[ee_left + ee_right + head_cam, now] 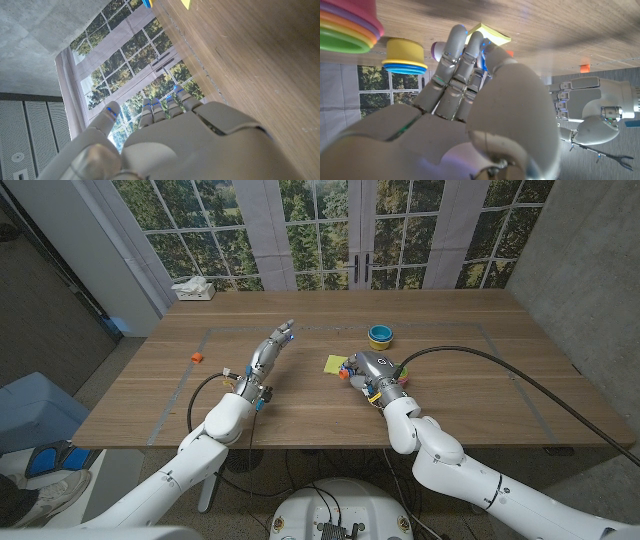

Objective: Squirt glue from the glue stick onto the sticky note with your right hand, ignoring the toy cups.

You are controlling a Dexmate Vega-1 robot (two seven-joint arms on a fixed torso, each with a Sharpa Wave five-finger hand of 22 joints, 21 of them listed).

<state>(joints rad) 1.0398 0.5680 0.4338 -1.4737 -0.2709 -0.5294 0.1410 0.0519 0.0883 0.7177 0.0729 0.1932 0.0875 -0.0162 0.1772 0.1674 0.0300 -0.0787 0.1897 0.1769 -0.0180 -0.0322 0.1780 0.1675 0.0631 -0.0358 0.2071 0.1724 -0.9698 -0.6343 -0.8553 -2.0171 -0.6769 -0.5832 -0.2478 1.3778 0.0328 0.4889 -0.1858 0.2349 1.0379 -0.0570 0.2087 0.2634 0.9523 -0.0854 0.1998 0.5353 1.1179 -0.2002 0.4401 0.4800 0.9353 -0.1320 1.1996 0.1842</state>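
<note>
Where fingers [455, 65] curl, perhaps glue stick [438, 49] beside sticky note [492, 34].

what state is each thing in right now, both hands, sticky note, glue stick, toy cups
left hand: raised off the table, fingers straight and apart, holding nothing
right hand: fingers curled over the items beside the sticky note; whether it holds anything cannot be told
sticky note: lying on the table, partly covered by the right hand
glue stick: mostly hidden behind the right hand's fingers
toy cups: nested in stacks on the table
</note>
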